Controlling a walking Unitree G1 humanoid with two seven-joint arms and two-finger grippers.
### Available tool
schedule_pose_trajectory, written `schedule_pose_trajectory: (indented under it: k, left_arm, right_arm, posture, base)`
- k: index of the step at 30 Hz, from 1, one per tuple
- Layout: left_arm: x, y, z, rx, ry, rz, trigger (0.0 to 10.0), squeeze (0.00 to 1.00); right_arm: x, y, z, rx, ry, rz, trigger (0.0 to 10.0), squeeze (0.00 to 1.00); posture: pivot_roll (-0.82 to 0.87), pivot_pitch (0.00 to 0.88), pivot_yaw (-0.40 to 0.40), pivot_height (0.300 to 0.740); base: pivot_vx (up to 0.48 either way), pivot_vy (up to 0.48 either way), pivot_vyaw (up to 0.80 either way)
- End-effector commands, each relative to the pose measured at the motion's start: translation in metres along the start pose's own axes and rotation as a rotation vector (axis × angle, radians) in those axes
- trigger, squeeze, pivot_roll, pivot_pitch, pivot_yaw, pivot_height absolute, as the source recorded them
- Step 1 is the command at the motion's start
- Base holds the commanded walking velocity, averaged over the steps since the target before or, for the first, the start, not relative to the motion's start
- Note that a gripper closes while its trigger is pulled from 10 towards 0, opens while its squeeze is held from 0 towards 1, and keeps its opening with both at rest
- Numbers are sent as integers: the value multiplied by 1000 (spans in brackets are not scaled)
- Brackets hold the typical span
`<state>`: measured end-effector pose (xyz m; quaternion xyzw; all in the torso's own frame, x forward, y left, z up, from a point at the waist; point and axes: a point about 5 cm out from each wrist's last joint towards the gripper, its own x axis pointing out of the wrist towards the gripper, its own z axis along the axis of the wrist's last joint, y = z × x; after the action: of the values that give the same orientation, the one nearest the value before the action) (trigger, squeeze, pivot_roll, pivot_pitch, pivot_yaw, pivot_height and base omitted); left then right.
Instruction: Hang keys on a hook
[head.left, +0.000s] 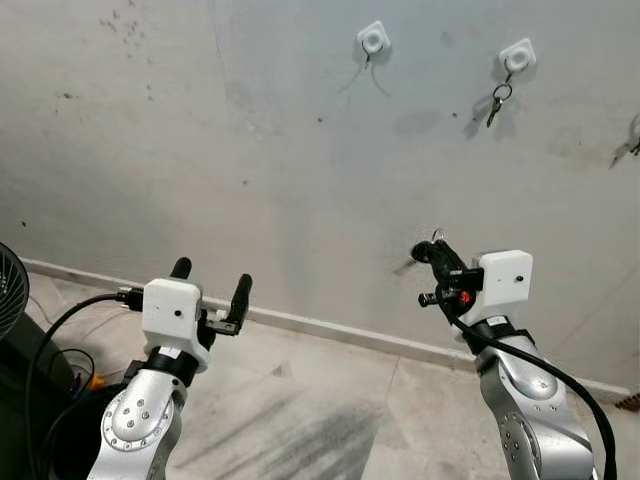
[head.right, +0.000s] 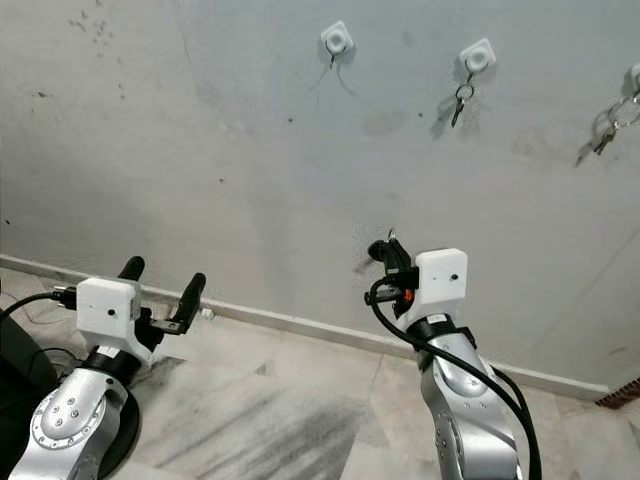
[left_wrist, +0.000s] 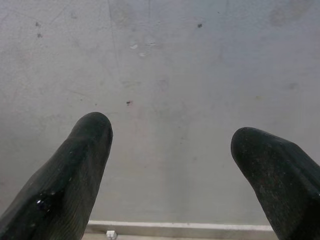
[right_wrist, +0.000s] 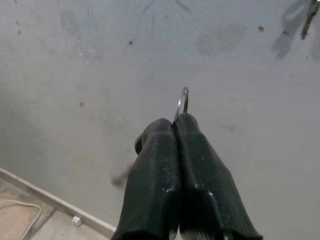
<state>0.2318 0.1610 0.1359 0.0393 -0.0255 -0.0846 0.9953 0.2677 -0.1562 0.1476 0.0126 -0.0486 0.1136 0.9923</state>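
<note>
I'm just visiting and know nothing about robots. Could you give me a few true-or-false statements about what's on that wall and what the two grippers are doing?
1. The right gripper is shut on a key ring. True.
2. The left gripper holds a key. False: its fingers are spread apart with nothing between them.
3. The left hook on the wall already has keys on it. False: it is bare; the keys hang from the next hook.
4. The right gripper is below the hooks. True.
5. The key ring is already on a hook. False: it is in the right gripper, well below them.
</note>
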Motion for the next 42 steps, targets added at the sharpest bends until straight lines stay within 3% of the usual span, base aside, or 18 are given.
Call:
schedule_pose_trajectory:
  k: [1,20,25,31,35,38,42]
  left_arm:
    - [-1,-2,3,-7,-16,-18,10000,0]
    - [-4,-6,2,-12,-4,-43,10000,0]
    - [-6,-6,1,-14,4,-40,10000,0]
    - [-13,-6,-2,-11,26,-22,10000,0]
    - [-24,-7,-5,-17,58,1,10000,0]
    - [-28,-8,-7,-20,74,7,10000,0]
    - [-32,-1,-7,-7,90,40,10000,0]
  right_arm:
    - [1,2,2,-2,-12,9,10000,0]
    - [2,7,-1,7,-4,31,10000,0]
    - [-1,17,-1,32,2,124,10000,0]
    - [-21,10,2,32,-3,122,10000,0]
    - [-38,1,6,12,26,117,10000,0]
    - [-43,0,6,8,36,123,10000,0]
    - [-63,4,3,15,87,155,10000,0]
  posture:
    - [80,73,17,740]
    - [88,80,14,740]
    - [89,83,13,740]
    - [89,94,8,740]
    - [87,98,7,740]
    - [87,106,5,740]
    - [87,106,5,740]
  base:
    - [390,0,0]
    - [419,0,0]
    - [394,0,0]
    - [337,0,0]
    - [0,0,0]
    - [0,0,0]
    - [0,0,0]
